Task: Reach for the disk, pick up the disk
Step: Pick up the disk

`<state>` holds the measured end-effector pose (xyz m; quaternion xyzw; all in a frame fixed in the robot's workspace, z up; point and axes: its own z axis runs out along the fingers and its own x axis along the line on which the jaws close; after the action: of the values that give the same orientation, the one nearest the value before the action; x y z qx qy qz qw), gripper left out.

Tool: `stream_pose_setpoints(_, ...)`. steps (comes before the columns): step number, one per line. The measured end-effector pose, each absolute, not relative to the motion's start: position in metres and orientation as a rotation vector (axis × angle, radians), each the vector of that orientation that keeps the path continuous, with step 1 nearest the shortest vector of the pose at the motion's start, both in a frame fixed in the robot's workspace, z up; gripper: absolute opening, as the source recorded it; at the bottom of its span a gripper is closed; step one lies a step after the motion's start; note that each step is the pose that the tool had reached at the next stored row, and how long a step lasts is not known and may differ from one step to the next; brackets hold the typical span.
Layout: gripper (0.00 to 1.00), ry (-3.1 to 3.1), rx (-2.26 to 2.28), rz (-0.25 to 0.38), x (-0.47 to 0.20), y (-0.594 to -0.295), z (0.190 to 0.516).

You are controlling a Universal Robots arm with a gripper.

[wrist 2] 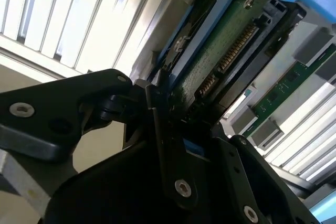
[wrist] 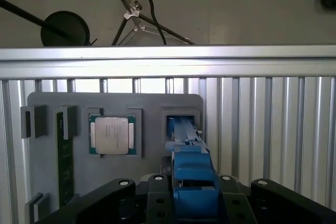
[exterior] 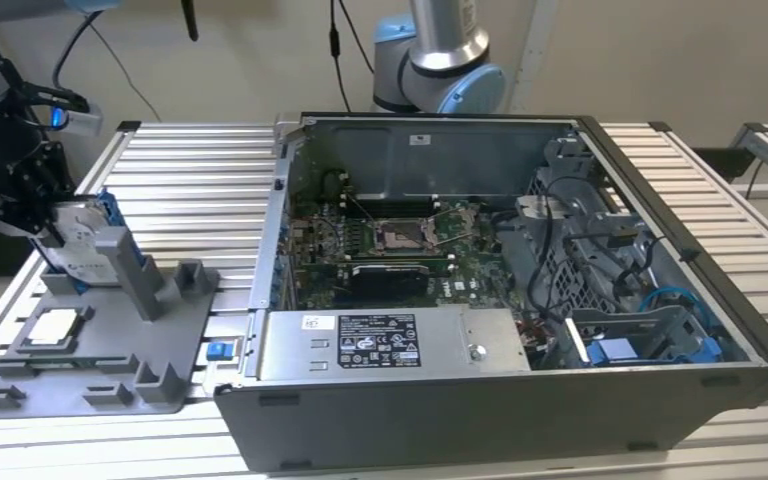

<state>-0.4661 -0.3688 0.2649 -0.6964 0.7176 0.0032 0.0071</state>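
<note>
The disk (exterior: 81, 233) stands on edge at the far left of the exterior view, over the back of a grey fixture (exterior: 104, 385), silver with a blue bracket. My gripper (exterior: 53, 222) comes from the exterior view's left and is shut on it. The first wrist view looks along the disk's blue bracket edge (wrist: 192, 174), held between the black fingers of my gripper (wrist: 194, 195) above a slot (wrist: 181, 121) in the fixture. In the second wrist view the disk's green circuit board (wrist 2: 226, 51) sits clamped in my gripper (wrist 2: 168, 103). Whether the disk's lower edge still touches the slot is hidden.
A small square silver chip (exterior: 51, 328) lies in the fixture, and a memory stick (wrist: 64, 150) lies beside that chip (wrist: 112, 135). An open computer case (exterior: 491, 300) stands to the exterior view's right, with a blue bay (exterior: 638, 345). A second arm's base (exterior: 438, 60) stands behind it. The slatted table (exterior: 184, 190) carries everything.
</note>
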Motion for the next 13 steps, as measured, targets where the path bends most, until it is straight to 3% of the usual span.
stream_pose_setpoints(13,0.0,2.244,-2.178,0.01,-0.466,-0.369,0.282)
